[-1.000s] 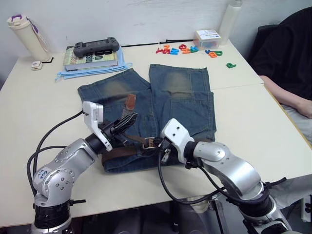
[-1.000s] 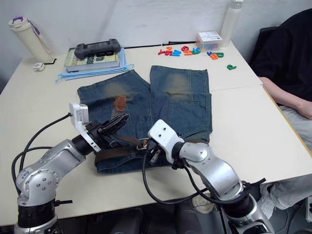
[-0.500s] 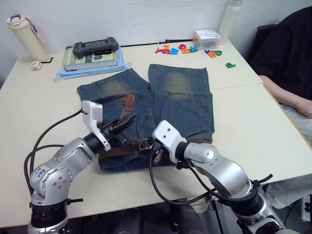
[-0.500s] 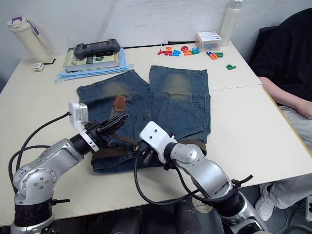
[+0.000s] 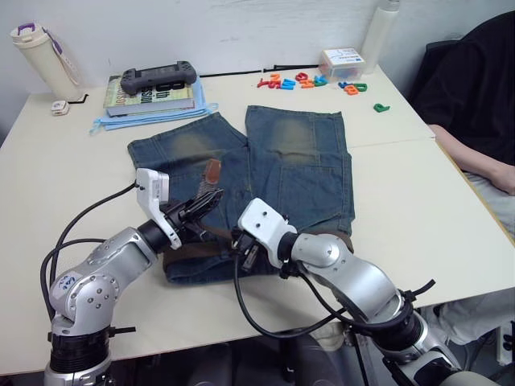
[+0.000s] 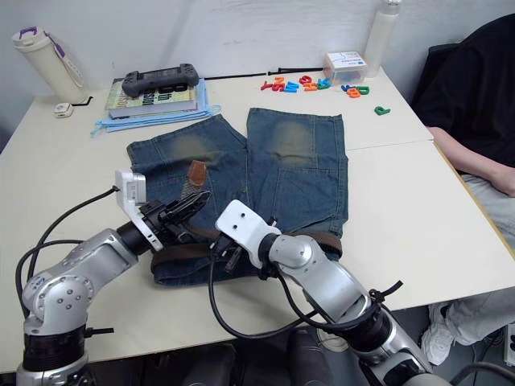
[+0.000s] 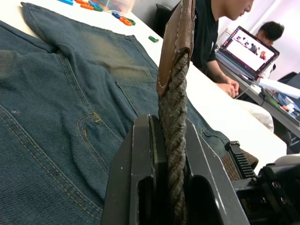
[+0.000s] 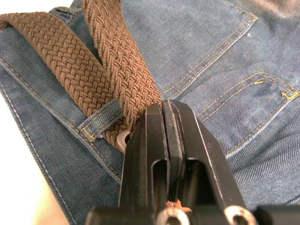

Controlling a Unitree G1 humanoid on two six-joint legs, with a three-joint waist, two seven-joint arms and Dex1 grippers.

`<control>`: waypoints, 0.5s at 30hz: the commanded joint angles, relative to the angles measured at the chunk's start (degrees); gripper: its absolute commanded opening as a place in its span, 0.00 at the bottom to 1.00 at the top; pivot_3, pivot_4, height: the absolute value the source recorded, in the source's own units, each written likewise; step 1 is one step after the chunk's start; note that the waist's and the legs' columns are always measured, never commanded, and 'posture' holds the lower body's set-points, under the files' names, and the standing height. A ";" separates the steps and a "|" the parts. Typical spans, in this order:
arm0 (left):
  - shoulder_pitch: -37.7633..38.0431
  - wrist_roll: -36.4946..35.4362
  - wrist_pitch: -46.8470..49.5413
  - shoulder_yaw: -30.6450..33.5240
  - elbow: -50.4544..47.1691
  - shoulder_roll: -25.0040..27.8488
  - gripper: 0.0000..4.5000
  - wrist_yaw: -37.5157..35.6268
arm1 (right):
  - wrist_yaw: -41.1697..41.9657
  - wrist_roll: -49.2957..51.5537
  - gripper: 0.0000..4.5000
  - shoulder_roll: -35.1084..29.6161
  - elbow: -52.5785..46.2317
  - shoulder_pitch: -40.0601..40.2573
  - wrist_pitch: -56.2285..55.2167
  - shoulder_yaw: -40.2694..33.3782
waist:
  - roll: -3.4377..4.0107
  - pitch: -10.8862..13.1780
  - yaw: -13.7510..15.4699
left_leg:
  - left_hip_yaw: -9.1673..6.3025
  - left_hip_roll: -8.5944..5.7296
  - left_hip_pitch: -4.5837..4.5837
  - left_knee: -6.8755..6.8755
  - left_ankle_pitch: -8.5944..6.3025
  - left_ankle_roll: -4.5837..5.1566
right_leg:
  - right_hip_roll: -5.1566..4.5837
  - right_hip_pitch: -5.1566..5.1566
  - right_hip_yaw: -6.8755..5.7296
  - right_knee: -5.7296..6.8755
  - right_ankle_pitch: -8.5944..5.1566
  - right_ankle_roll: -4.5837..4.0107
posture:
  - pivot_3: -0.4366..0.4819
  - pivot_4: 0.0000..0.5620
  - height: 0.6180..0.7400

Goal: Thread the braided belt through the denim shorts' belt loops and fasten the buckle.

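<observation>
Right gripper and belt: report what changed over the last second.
The right gripper, shut beside the buckle end of the braided belt, slid toward the robot's left along the waistband, closing on the left gripper. The left gripper stayed clamped on the belt's tan end; the denim shorts stayed put.

Braided belt (image 8: 117, 61) lies along flat denim shorts' (image 5: 298, 173) waistband.

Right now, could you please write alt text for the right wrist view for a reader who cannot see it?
The right tool, shut, presses against the braided belt where it passes under a belt loop on the denim shorts. Two brown braided runs fan away from the tool across the stitched blue waistband.
</observation>
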 commanded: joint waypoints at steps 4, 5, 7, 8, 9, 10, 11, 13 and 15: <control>1.00 -0.06 -0.45 1.40 -1.21 1.01 0.00 -1.25 | -1.77 -1.47 0.00 -0.34 -4.59 1.25 -0.46 -1.28 | 0.01 0.00 -0.05 | 0.00 0.01 0.00 -0.03 0.00 0.00 | 0.00 0.00 0.00 -0.04 0.00 0.00 | 0.48 0.27 0.79; 1.08 -0.12 -0.38 1.47 -1.26 1.10 0.00 -1.25 | -1.91 -1.67 0.00 -0.44 -4.98 1.38 -0.42 -1.31 | 0.01 0.00 -0.05 | 0.00 0.00 0.00 -0.03 0.00 0.00 | 0.00 0.00 0.01 -0.04 0.00 0.00 | 0.48 0.27 0.79; 1.21 -0.24 -0.30 1.59 -1.34 1.27 0.00 -1.26 | -2.12 -2.33 0.00 -0.89 -5.63 1.32 -0.32 -0.96 | 0.01 0.00 -0.03 | 0.00 0.00 0.00 -0.03 0.00 0.00 | 0.00 0.00 0.00 -0.05 0.00 0.00 | 0.48 0.27 0.79; 1.24 -0.31 -0.26 1.65 -1.38 1.34 0.00 -1.25 | -2.24 -2.80 0.00 -1.29 -5.96 1.15 -0.31 -0.52 | 0.01 0.00 -0.03 | 0.00 0.00 0.00 -0.03 0.00 0.00 | 0.00 0.00 0.00 -0.05 0.00 0.00 | 0.48 0.27 0.79; 1.27 -0.36 -0.24 1.70 -1.40 1.40 0.00 -1.26 | -2.30 -3.16 0.00 -1.55 -6.17 1.03 -0.29 -0.19 | 0.01 0.00 -0.01 | -0.01 0.00 0.00 -0.03 0.00 0.00 | 0.00 0.00 0.00 -0.06 0.00 0.00 | 0.48 0.27 0.79; 1.24 -0.45 -0.18 1.75 -1.44 1.45 0.00 -1.22 | -2.56 -4.00 0.00 -1.98 -6.27 0.88 -0.51 0.58 | 0.01 0.00 0.00 | -0.01 0.00 -0.01 -0.03 0.00 0.00 | 0.00 0.00 -0.01 -0.06 0.00 0.00 | 0.48 0.27 0.79; 1.22 -0.50 -0.15 1.79 -1.48 1.51 0.00 -1.21 | -2.71 -4.78 0.00 -2.41 -6.31 0.71 -0.78 1.46 | 0.01 0.00 0.00 | -0.01 0.00 -0.01 -0.03 0.00 0.00 | 0.00 0.00 0.00 -0.06 0.00 0.00 | 0.48 0.27 0.79; 1.19 -0.61 -0.11 1.84 -1.50 1.62 0.00 -1.20 | -2.85 -5.99 0.00 -2.93 -6.32 0.48 -1.20 2.70 | 0.01 0.00 -0.03 | -0.01 0.00 -0.01 -0.03 0.00 0.00 | 0.00 0.00 -0.01 -0.07 0.00 0.00 | 0.48 0.27 0.79; 0.99 -0.80 -0.02 1.83 -1.58 1.72 0.00 -1.09 | -3.32 -7.79 0.00 -3.33 -6.20 0.27 -1.98 4.55 | 0.01 0.00 -0.04 | -0.01 0.01 -0.01 -0.05 0.00 0.00 | 0.00 0.00 -0.01 -0.08 0.00 0.00 | 0.48 0.27 0.79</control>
